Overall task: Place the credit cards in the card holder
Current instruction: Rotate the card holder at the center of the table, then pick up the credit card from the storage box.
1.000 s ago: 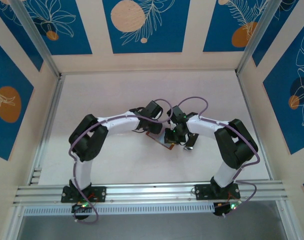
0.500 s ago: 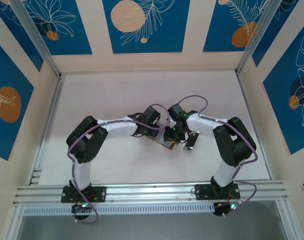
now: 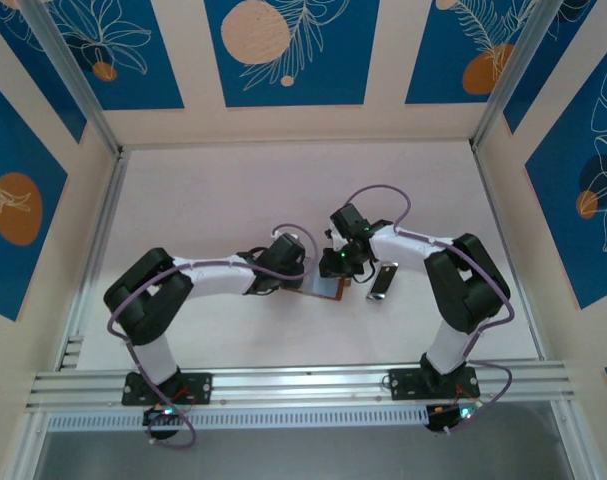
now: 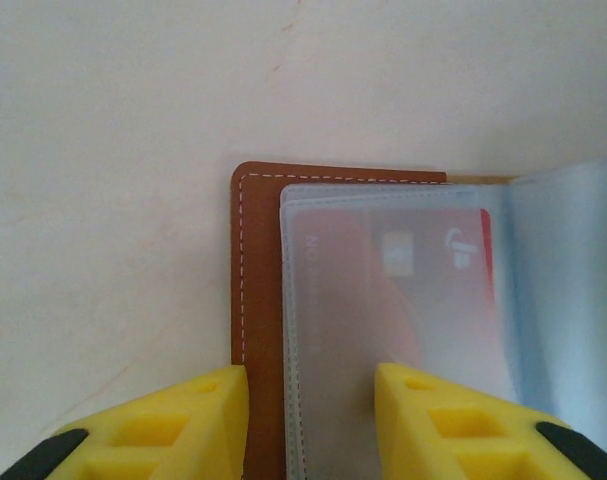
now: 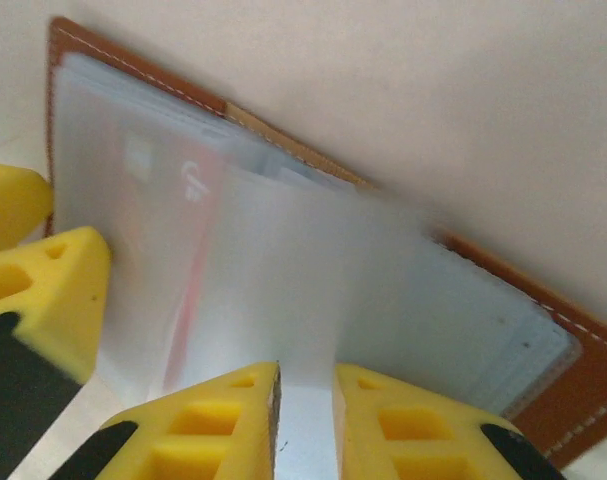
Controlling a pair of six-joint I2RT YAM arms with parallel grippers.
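Left gripper (image 4: 308, 388) spread, one finger beside the brown left edge and the other over the clear sleeves of the card holder (image 3: 323, 289). The holder lies open mid-table, between the two arms, with a red card (image 4: 383, 290) in its left sleeve (seen through frosted plastic). Right gripper (image 5: 305, 385) nearly closed, empty over the clear sleeves; a small dark flat piece (image 3: 381, 281) lies just right of the holder.

readable text: none; marks on red card (image 4: 383, 300): blurred
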